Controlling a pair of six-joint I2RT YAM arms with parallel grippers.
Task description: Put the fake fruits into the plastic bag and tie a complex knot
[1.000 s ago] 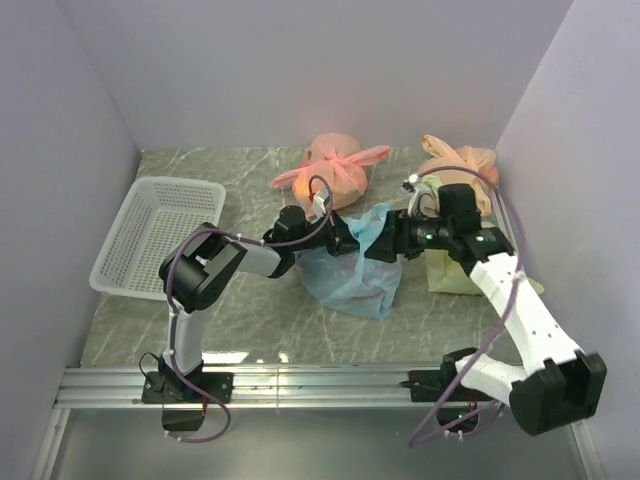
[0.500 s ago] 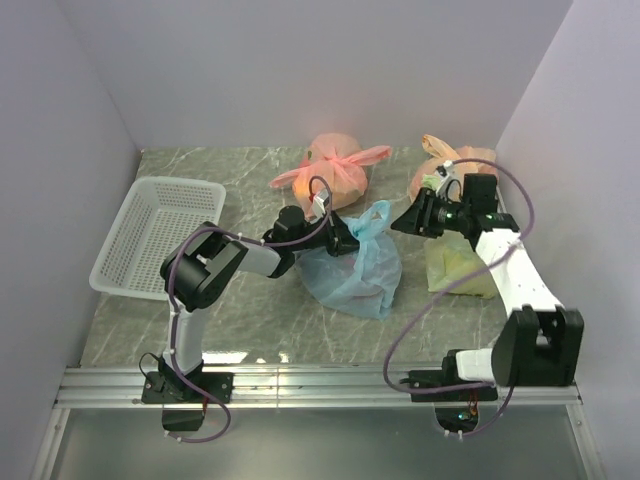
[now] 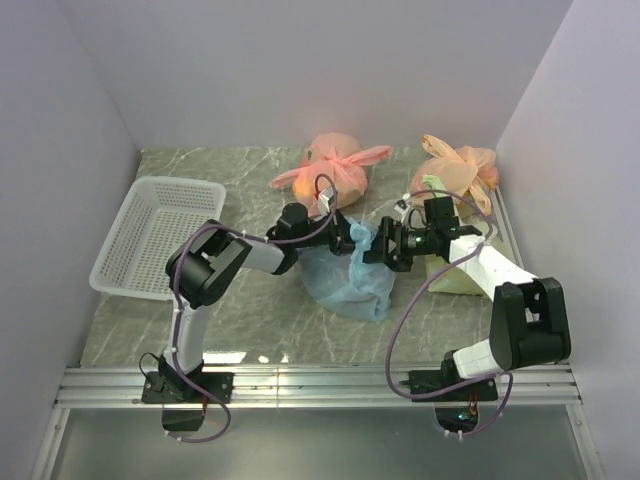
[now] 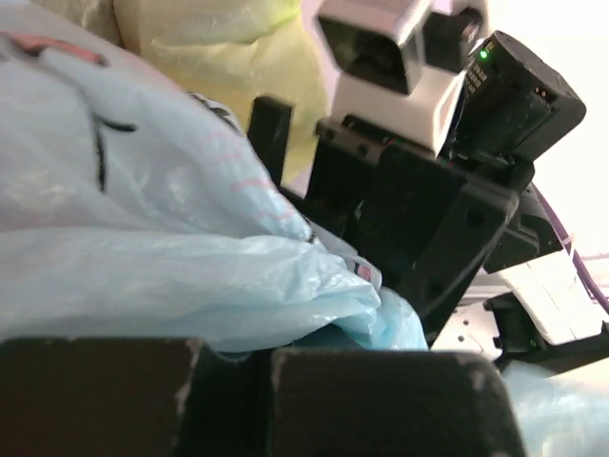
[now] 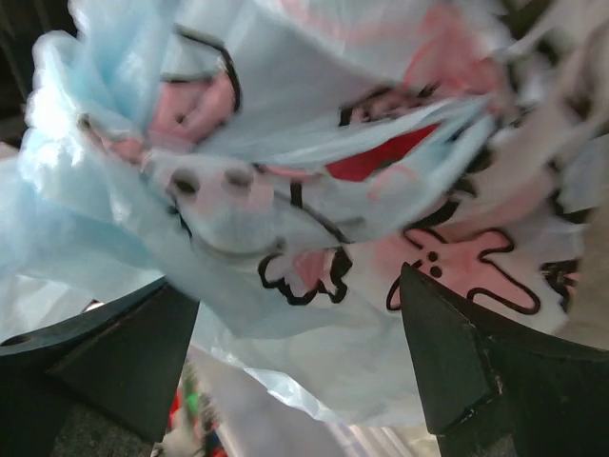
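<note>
**Top, left-wrist and right-wrist views: tying stage.** The thin, translucent light blue plastic bag (image 3: 348, 285) with a pink-and-dark print sits on the grey marbled tabletop (image 3: 250, 325), well to the right of the white mesh basket (image 3: 185, 183). A red fake fruit (image 5: 381, 160) shows through the film. From this I judge the filling done and the tying yet to be completed, as no finished tie shows in any view.

**Doing the step well.** I would hold the gathered film on the basket side taut. I would then close the other gripper on a narrow, bunched strand rather than on loose body film. The two strands should cross low over the bag's mouth and be pulled evenly outwards. A tug on the body film risks tearing it or tipping the fruit out.

**Left gripper** (image 3: 338, 234). It sits at the bag's top edge on the basket side. Its fingers are pressed together with blue film bunched against them, so I read it as clamped on the bag.

**Right gripper** (image 3: 387, 250). It sits at the bag's upper edge on the side away from the basket. Its fingers are spread wide with crumpled film lying between them. Whether they touch the film I cannot tell, and it grips nothing.
</note>
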